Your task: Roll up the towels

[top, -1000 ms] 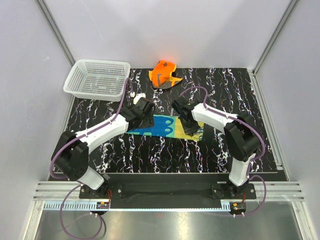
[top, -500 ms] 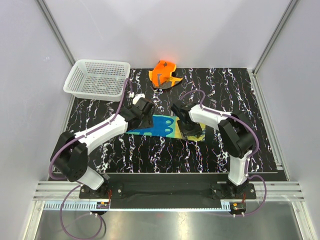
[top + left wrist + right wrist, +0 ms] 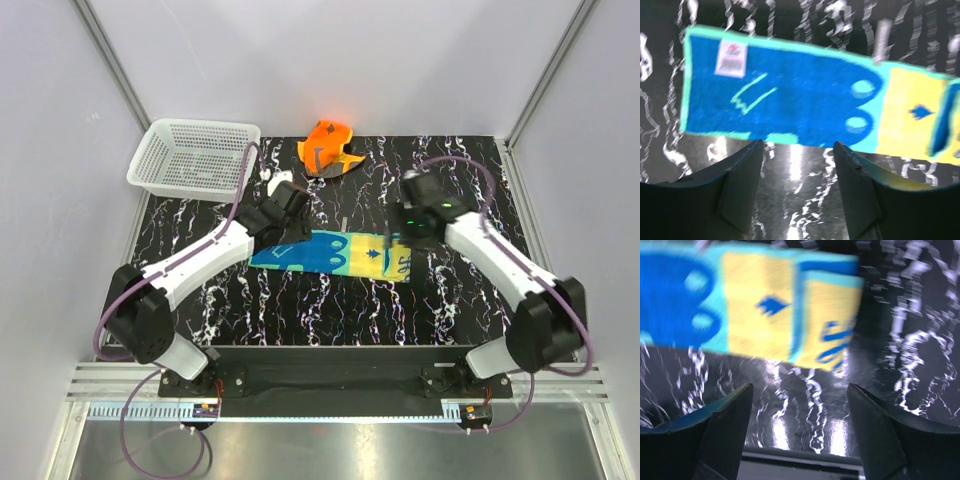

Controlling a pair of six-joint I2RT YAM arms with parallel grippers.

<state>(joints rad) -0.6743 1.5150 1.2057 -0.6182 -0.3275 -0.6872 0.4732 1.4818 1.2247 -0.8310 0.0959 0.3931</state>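
"Since both of your jaws are empty, read the lie of the yellow towel before you commit. It's spread flat on the table, mid-way across. Its long axis runs left to right, with blue showing towards your left arm and yellow towards your right."

"Which arm is nearer the end I'd roll from?"

"Your right gripper, I'd say. It hovers over the yellow end with its fingers spread wide and nothing between them. The cloth lies just beyond its fingertips in the wrist view. That end looks turned over once, so a roll would likely start there and travel along the long axis towards the blue end."

"And the left?"

"Your left gripper is about half open and holds nothing. It sits over the blue end, with the towel's edge just ahead of its fingertips. It's well placed to pin that end, if you want it pinned."

"Surface and room?"

"Glossy black marble pattern, with glare under both wrists. I'd expect the cloth to slide rather than curl unless you press down. You have bare surface on the near side of the towel. The orange towel lies crumpled at the far edge and the basket is at the far left. Both are well apart from your path."
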